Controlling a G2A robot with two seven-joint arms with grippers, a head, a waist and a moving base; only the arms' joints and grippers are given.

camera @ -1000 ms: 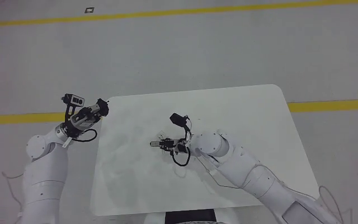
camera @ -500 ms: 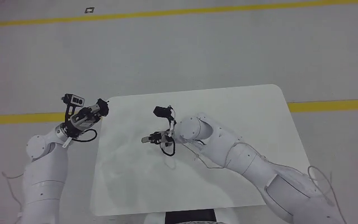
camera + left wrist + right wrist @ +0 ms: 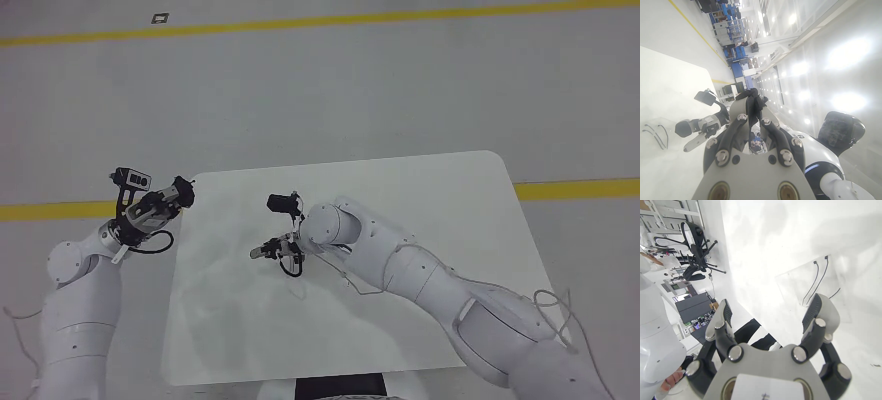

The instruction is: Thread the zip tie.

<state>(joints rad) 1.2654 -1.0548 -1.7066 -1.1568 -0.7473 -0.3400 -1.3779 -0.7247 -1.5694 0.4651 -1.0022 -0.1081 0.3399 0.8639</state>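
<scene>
Zip ties [image 3: 821, 279] perhaps nearer right hand [image 3: 770, 299]

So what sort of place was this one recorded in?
Probably a large workshop or lab hall: long yellow tape lines on the grey floor, blue metal storage racks under rows of ceiling lights, and a black swivel office chair.

Right end effector [image 3: 259, 251] farther left across table [image 3: 430, 200], apparently nearer zip ties [image 3: 817, 275].
</scene>
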